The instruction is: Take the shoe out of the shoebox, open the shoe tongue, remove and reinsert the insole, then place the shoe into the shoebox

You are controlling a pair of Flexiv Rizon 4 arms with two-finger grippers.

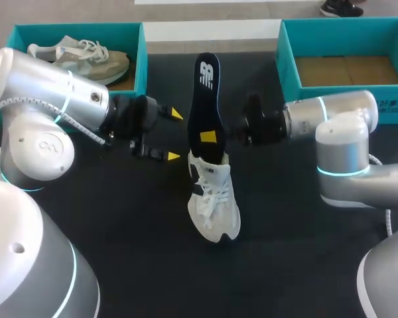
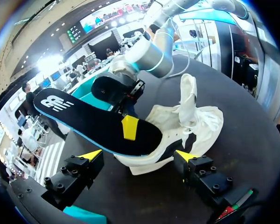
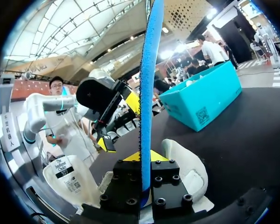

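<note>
- the right tool is clamped on the black insole, one yellow tip flat on its dark face; in the right wrist view the insole's blue edge runs up between the fingers of that tool.
- the insole stands tilted up over the table, its lower end at the opening of the white shoe.
- the shoe lies on the table's middle, between the two arms, laces up.
- the left tool hangs just beside the insole with its fingers spread wide, gripping nothing; in its own view the shoe and insole lie just ahead of it.
- the left shoebox holds a second shoe.
- the right shoebox shows a bare brown floor.
</note>
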